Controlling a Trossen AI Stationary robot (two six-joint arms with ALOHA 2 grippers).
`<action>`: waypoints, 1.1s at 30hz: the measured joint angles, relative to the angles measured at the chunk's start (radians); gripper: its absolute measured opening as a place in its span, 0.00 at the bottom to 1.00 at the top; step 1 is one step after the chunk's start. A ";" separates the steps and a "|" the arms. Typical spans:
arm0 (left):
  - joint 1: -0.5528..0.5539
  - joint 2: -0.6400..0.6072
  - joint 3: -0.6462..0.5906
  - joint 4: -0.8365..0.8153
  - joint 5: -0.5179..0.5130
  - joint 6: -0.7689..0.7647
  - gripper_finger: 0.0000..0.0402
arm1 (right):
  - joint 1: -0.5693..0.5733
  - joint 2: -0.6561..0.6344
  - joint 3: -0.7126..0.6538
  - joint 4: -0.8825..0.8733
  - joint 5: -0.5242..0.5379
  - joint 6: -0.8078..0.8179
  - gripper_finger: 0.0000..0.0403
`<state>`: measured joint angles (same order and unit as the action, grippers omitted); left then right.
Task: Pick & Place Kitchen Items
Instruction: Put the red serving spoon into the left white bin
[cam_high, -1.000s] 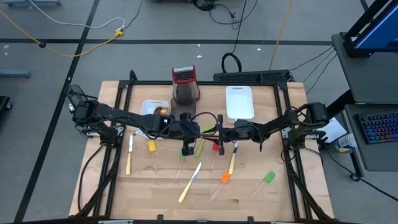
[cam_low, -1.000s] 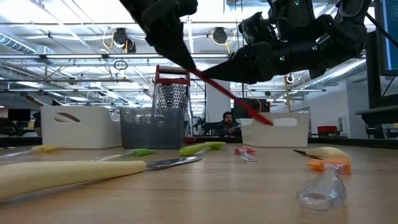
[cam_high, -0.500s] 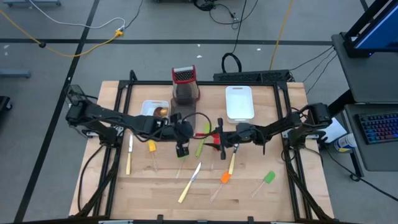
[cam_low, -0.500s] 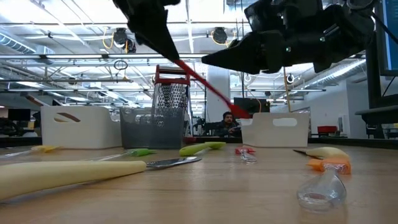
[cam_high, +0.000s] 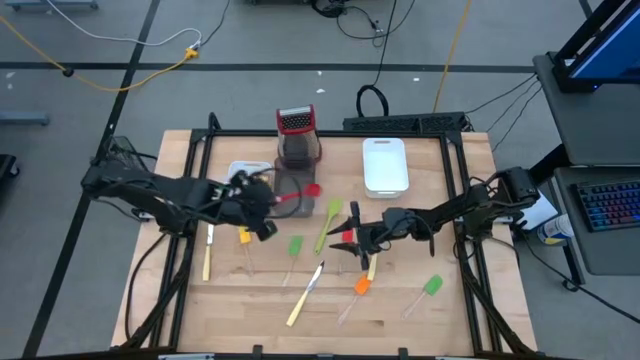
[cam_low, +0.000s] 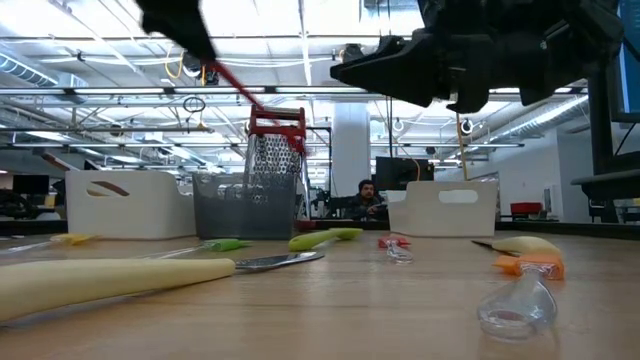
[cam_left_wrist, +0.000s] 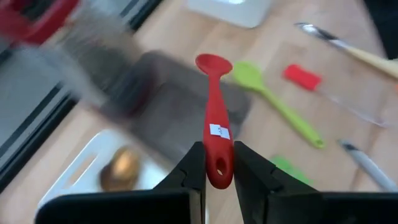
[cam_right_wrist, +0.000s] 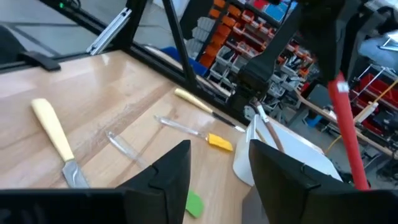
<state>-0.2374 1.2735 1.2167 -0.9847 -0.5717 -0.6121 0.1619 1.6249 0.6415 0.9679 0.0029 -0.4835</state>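
Red spoon (cam_left_wrist: 213, 118) pinched at its handle end between the left gripper's (cam_high: 262, 205) fingers (cam_left_wrist: 193, 168), held in the air above the grey tray (cam_high: 290, 185), its bowl pointing to the right. Right gripper (cam_high: 352, 238) hovers spread over the utensils mid-table, near a green spoon (cam_high: 326, 224) and a pale-handled knife (cam_high: 305, 294).

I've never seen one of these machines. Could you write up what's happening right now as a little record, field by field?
Left gripper: shut on the red spoon, held in the air beside the grey tray
Right gripper: open, empty, above the table's middle
Behind: box grater, two white trays
Still on table: green spoon, knives, small coloured spatulas
Background: a person seated far off
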 joint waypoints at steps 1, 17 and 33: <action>-0.007 -0.015 0.000 -0.038 -0.015 -0.041 0.12 | 0.000 0.000 0.000 -0.004 0.000 0.000 0.38; -0.077 -0.078 -0.026 -0.584 -0.049 -0.658 0.13 | -0.003 0.000 0.000 -0.016 0.001 0.000 0.39; -0.009 -0.055 -0.226 -0.407 -0.023 -0.708 0.14 | -0.003 0.000 0.000 -0.016 0.000 0.000 0.39</action>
<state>-0.2465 1.2186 0.9907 -1.3920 -0.5950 -1.3203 0.1589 1.6253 0.6415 0.9518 0.0029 -0.4839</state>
